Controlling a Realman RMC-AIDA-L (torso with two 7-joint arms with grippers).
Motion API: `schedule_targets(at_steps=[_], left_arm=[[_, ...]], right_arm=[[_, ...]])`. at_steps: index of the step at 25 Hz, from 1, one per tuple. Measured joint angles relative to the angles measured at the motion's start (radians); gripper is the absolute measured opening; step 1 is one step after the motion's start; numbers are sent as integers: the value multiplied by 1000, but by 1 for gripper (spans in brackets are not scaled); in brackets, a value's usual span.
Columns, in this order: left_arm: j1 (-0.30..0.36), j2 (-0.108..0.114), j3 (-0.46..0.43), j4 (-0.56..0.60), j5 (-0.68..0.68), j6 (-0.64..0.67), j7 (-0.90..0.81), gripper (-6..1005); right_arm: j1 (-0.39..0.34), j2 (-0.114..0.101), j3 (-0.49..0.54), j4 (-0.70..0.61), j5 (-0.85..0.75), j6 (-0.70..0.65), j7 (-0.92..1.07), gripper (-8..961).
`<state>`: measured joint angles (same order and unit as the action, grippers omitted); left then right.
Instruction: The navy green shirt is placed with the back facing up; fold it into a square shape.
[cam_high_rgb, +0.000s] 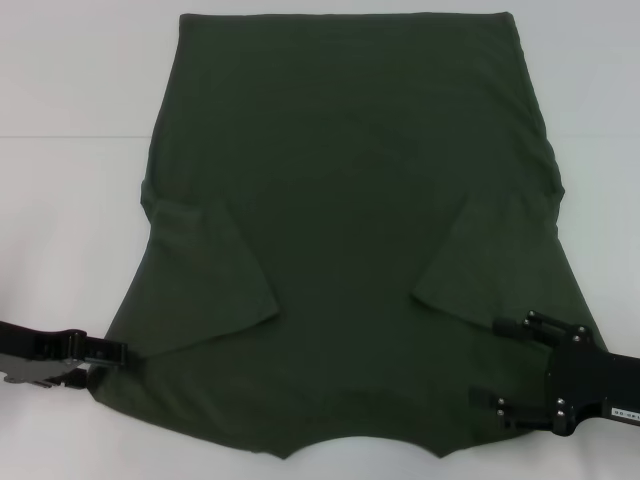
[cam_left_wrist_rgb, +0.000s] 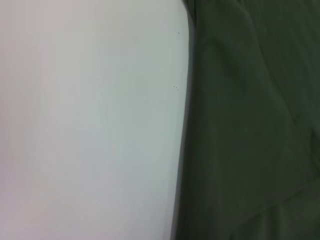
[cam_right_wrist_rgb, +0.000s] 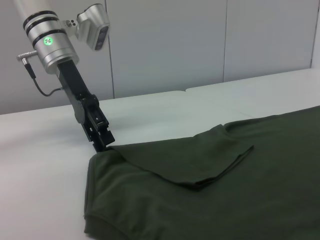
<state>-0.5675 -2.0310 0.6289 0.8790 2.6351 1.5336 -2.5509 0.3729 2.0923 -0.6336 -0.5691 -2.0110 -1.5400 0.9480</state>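
Shirt (cam_high_rgb: 350, 230) flat on tabletop (cam_high_rgb: 70, 200), sleeves folded in. My left tool (cam_high_rgb: 105, 352) at shoulder corner, prongs open. Right tool (cam_high_rgb: 497, 365) over opposite shoulder, prongs apart, ready for fold.

Left gripper (cam_right_wrist_rgb: 103, 145) on its silver arm (cam_right_wrist_rgb: 50, 42) touches the shoulder corner of the navy green shirt (cam_right_wrist_rgb: 210, 200), spread flat on the white bench (cam_right_wrist_rgb: 45, 165), both sleeves (cam_right_wrist_rgb: 200, 160) folded inward.
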Motion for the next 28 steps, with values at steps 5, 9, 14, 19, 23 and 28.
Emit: schedule_targets(at_steps=[5, 9, 14, 19, 23, 28], left_arm=[[0, -1, 13, 0, 1, -12, 2, 797], [0, 2, 14, 0, 3, -20, 2, 790], [1, 4, 14, 0, 6, -26, 2, 783], [1, 3, 14, 0, 6, -27, 2, 775], [1, 0, 18, 0, 6, -28, 6, 769], [1, -2, 22, -2, 6, -28, 7, 761]], right_arm=[[0, 0, 0, 7, 0, 0, 0, 948], [1, 0, 1, 12, 0, 5, 0, 948], [2, 0, 2, 13, 0, 6, 0, 948], [3, 0, 2, 12, 0, 6, 0, 948], [3, 0, 2, 12, 0, 6, 0, 948], [3, 0, 2, 12, 0, 6, 0, 948]])
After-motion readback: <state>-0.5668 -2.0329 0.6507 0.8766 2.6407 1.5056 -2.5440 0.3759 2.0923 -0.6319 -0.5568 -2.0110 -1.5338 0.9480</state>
